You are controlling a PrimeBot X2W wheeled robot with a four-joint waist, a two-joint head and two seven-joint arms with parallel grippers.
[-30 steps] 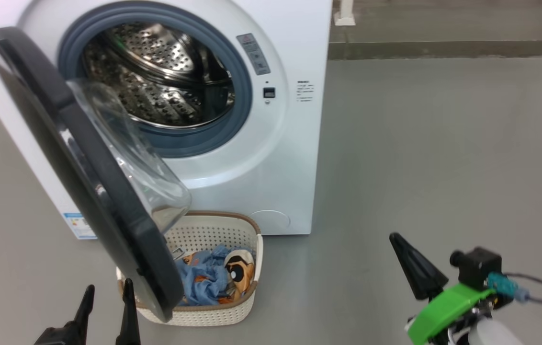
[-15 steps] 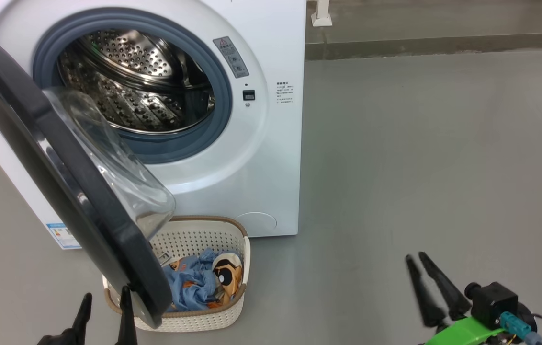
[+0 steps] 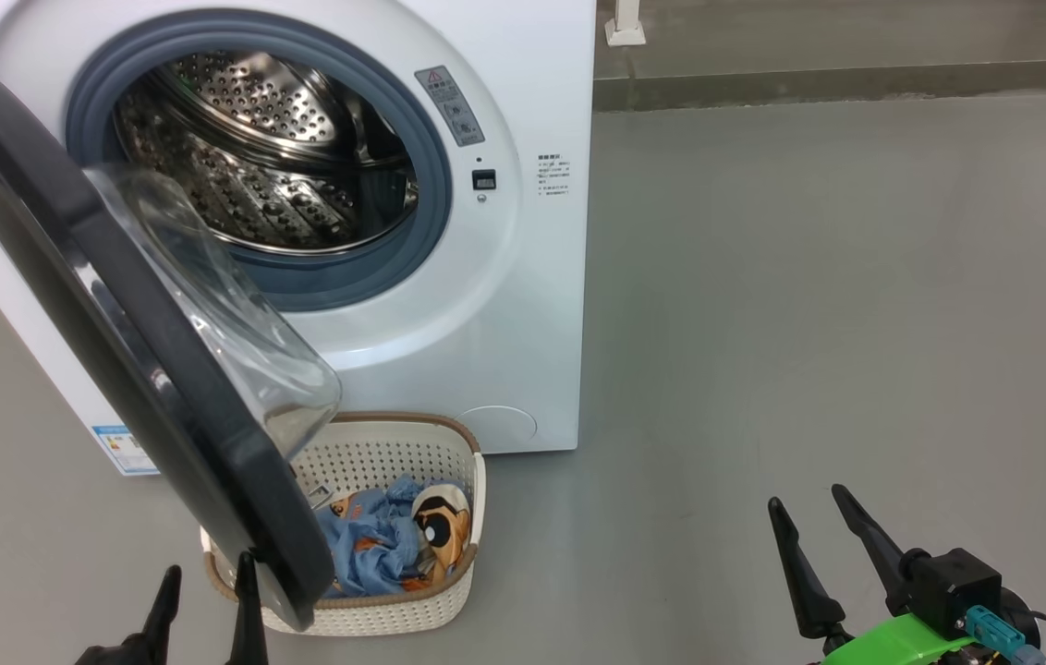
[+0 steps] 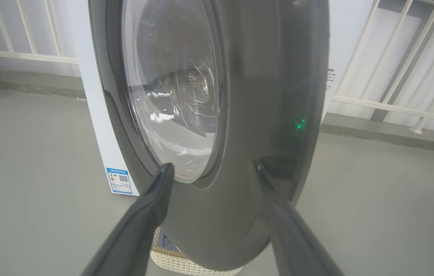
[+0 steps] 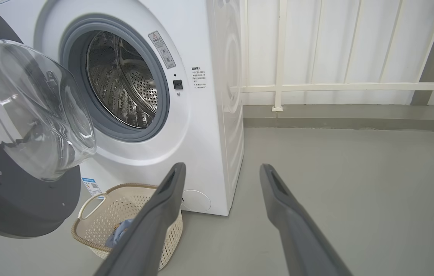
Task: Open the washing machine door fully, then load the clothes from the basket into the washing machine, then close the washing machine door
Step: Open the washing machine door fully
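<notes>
**A:** Which arm is nearer the washing machine door [image 3: 61,199]?

**B:** The left. The left tool [image 3: 209,565] is released, fingers spread with nothing in them, just beside the door's lower edge. In its wrist view the glossy outer face stands close ahead, framed by the two fingers.

**A:** How does the door lie?

**B:** It is swung out roughly square to the washing machine [image 3: 523,323]. Its bottom overhangs the left part of the basket [image 3: 412,605]. I'd judge it not yet fully open.

**A:** And the clothes?

**B:** The clothes [image 3: 375,554] are in the basket. It sits on the floor [image 3: 809,277] against the machine's front, below the drum [image 3: 255,157], which looks empty.

**A:** The right tool?

**B:** The right tool [image 3: 809,503] is also released and empty, well apart to the right. The basket lies forward and to its left, with nothing between them.

**A:** So what comes first?

**B:** Probably the left arm pushes the door farther left, away from the basket.
</notes>
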